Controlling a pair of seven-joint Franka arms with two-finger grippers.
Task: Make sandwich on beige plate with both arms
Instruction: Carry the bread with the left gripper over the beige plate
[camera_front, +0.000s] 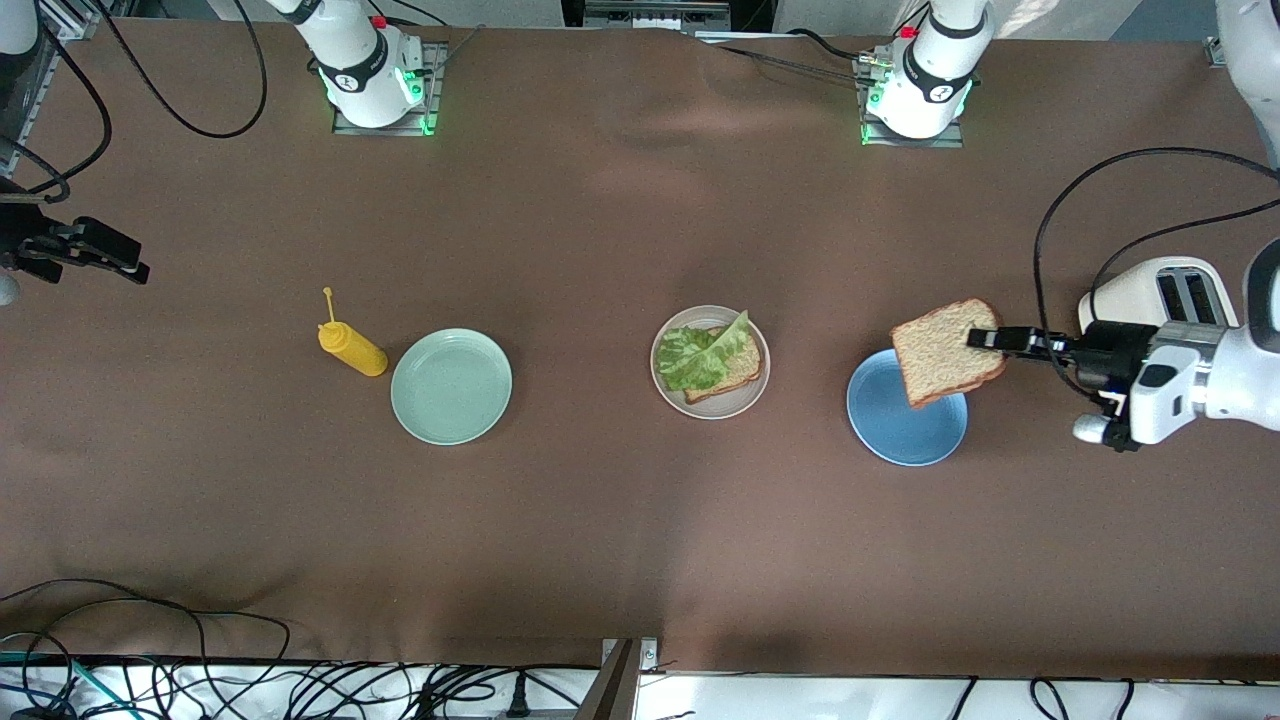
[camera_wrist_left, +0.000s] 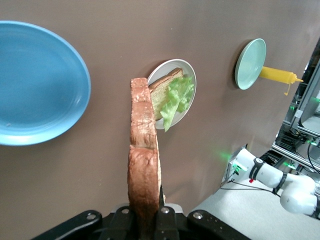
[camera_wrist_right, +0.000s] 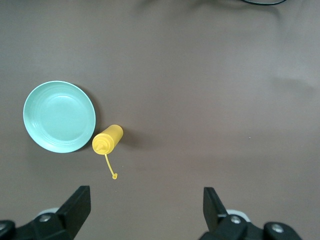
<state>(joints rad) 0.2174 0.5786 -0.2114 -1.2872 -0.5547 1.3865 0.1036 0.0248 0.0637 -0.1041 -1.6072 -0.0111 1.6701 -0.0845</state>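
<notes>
The beige plate (camera_front: 711, 395) sits mid-table with a brown bread slice (camera_front: 738, 374) and a ruffled green lettuce leaf (camera_front: 705, 355) on it; it also shows in the left wrist view (camera_wrist_left: 189, 100). My left gripper (camera_front: 985, 338) is shut on a second bread slice (camera_front: 943, 352), holding it in the air over the blue plate (camera_front: 905, 425). In the left wrist view the held slice (camera_wrist_left: 144, 165) stands edge-on between the jaws. My right gripper (camera_front: 85, 255) is open and empty, waiting at the right arm's end of the table.
A mint-green plate (camera_front: 451, 385) and a yellow mustard bottle (camera_front: 351, 348) lie toward the right arm's end, also in the right wrist view (camera_wrist_right: 59, 116). A white toaster (camera_front: 1165, 292) stands at the left arm's end. Cables run along the near edge.
</notes>
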